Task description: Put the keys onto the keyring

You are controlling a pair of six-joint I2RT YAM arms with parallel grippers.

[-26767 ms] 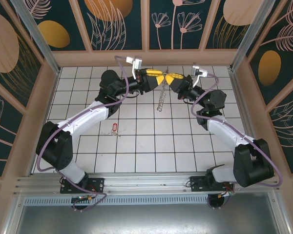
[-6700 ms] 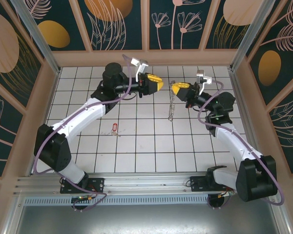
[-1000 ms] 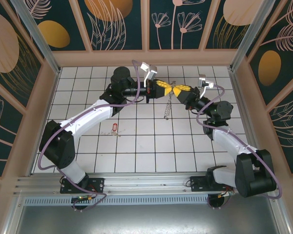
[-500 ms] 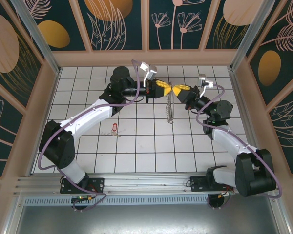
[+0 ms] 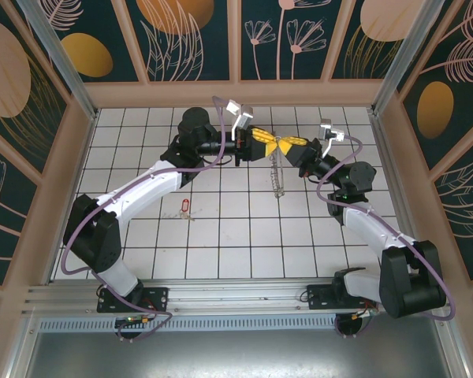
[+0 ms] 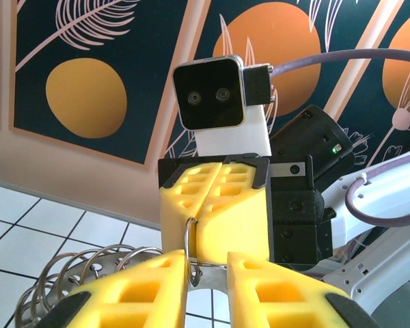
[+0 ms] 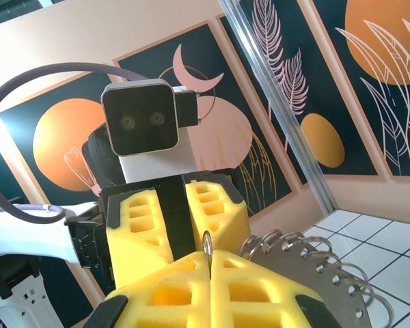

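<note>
High over the far middle of the table, my left gripper (image 5: 268, 143) and right gripper (image 5: 285, 146) meet tip to tip. The keyring (image 5: 279, 175) hangs below them as a flat metal plate with rings through its holes. My right gripper (image 7: 208, 265) is shut on the ring's thin wire, and the keyring's (image 7: 328, 273) coils fan out to its right. My left gripper (image 6: 208, 266) stands open with a narrow gap, and the keyring's wire (image 6: 190, 242) runs beside the left finger. The shut right gripper (image 6: 217, 201) faces it. The key (image 5: 184, 206), red-headed, lies on the tiles beside the left arm.
White tiled floor (image 5: 244, 236) with wooden walls on three sides and a metal rail (image 5: 236, 293) along the near edge. Both arms reach far forward, forearms arching over the left and right tiles.
My left gripper's jaws have parted a little from shut. The hanging keyring has swung slightly to the right. The right gripper stays shut on the ring.
</note>
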